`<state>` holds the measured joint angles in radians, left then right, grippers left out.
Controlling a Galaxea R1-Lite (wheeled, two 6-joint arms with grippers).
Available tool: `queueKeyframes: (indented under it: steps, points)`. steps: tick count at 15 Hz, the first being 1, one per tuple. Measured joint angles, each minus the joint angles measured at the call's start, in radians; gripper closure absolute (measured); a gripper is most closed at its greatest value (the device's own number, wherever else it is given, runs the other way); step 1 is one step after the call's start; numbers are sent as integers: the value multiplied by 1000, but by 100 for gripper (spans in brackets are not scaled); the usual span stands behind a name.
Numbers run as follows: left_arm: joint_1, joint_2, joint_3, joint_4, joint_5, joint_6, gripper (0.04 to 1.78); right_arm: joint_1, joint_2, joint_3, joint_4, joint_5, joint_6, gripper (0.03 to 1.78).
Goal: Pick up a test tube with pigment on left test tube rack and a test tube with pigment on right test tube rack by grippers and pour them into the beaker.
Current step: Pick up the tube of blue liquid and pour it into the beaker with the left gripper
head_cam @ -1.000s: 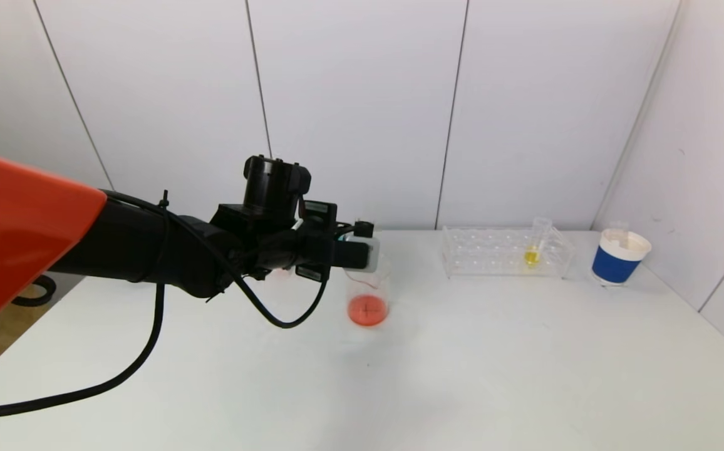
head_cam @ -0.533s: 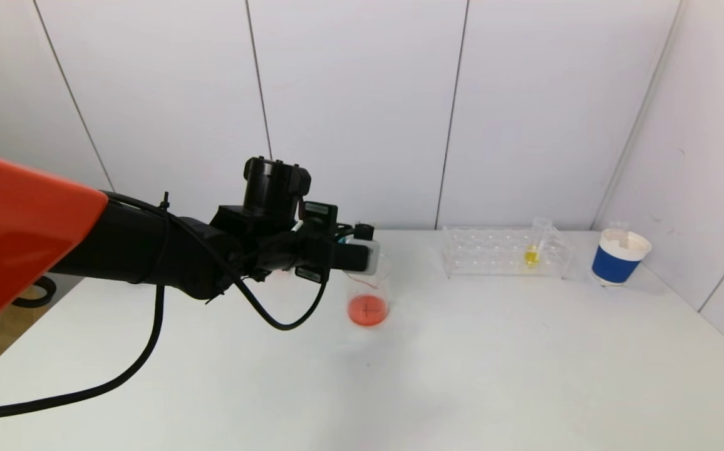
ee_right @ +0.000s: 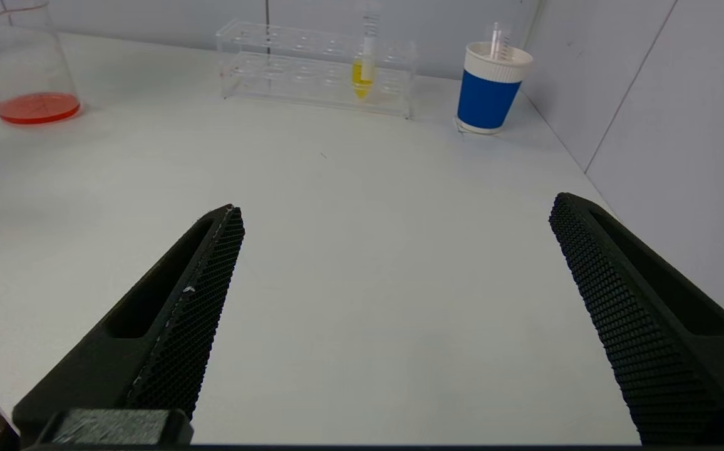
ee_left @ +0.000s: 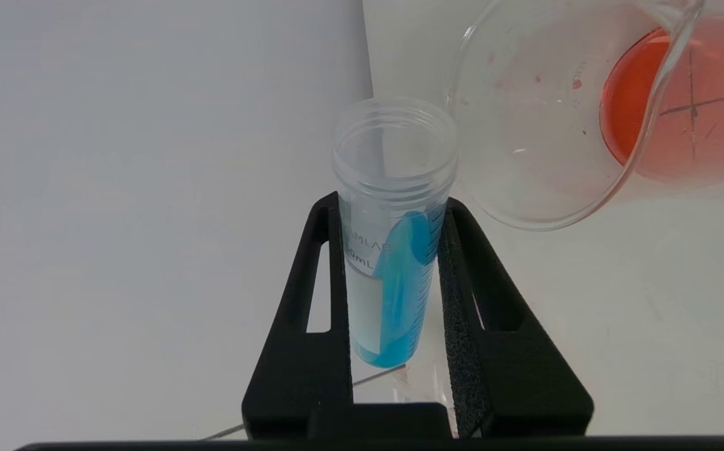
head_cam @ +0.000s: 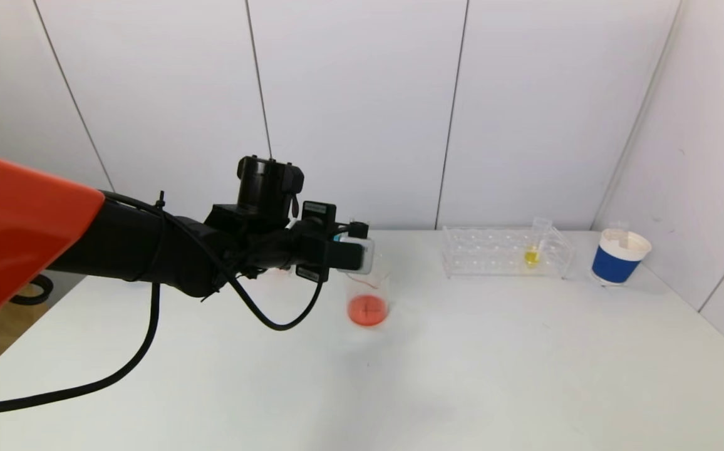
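Note:
My left gripper (head_cam: 354, 255) is shut on a clear test tube (ee_left: 393, 250) holding blue pigment. The tube is tipped on its side, and the blue liquid runs along its wall toward the open mouth. That mouth sits just beside the rim of the glass beaker (ee_left: 556, 125), which holds red-orange liquid (head_cam: 368, 310). Across the table stands the right rack (head_cam: 506, 252) with one tube of yellow pigment (head_cam: 532, 250). The left rack is hidden behind my left arm. My right gripper (ee_right: 396, 213) hangs open over bare table, well short of the right rack (ee_right: 312, 62).
A blue and white paper cup (head_cam: 617, 257) with a thin tube in it stands right of the right rack, near the side wall. A black cable (head_cam: 149, 351) loops from my left arm down onto the white table (head_cam: 462, 376).
My left gripper with the blue tube has shifted slightly to the left, a little away from the beaker. Everything else stays where it was.

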<state>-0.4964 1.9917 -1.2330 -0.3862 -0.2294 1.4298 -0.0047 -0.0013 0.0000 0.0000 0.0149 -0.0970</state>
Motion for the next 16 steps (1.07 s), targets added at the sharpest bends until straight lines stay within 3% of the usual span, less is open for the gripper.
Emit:
queueKeyframes:
  steps: [6,16]
  points:
    - [66,22,13,-74,-187,-9,138,0,0,0,0,0,0,4]
    - [73,41,43,-127,-205,113,138,0,0,0,0,0,0,4]
